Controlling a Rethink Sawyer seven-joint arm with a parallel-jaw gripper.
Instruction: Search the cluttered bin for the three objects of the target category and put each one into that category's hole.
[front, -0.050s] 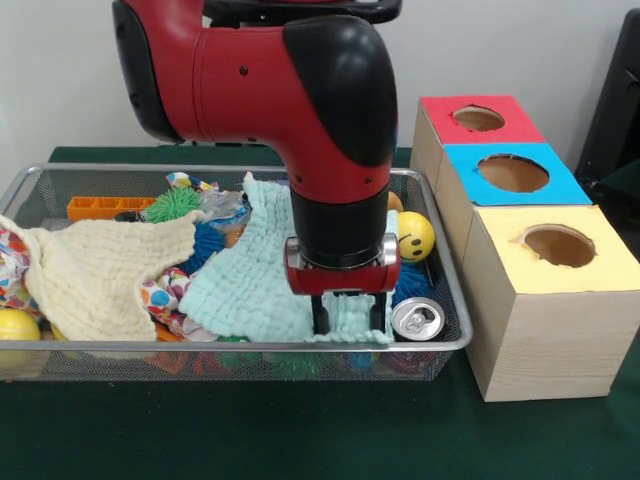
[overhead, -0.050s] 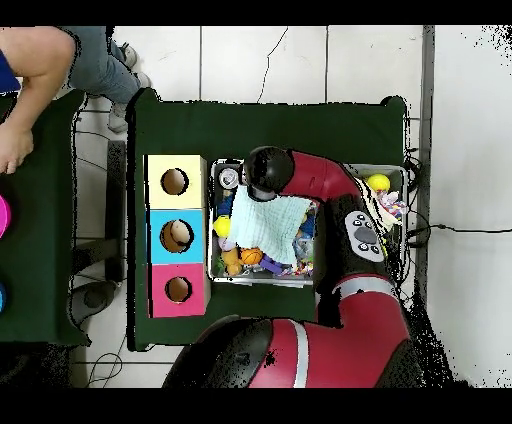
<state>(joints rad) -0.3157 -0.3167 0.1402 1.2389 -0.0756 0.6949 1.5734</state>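
Observation:
My gripper points straight down inside the wire bin, near its front right corner. It stands open, with its fingertips pressed onto the front edge of a mint green cloth, a fold of which lies between them. A silver can lies just right of the gripper, and a yellow smiley ball sits behind it. In the overhead view the arm's wrist hides the gripper above the mint cloth. Three boxes with holes stand beside the bin: red, blue and yellow.
A cream cloth covers the bin's left half, above a patterned cloth. A green spiky ball, an orange block, a blue spiky ball and a yellow ball show around it. A person's arm is at a side table.

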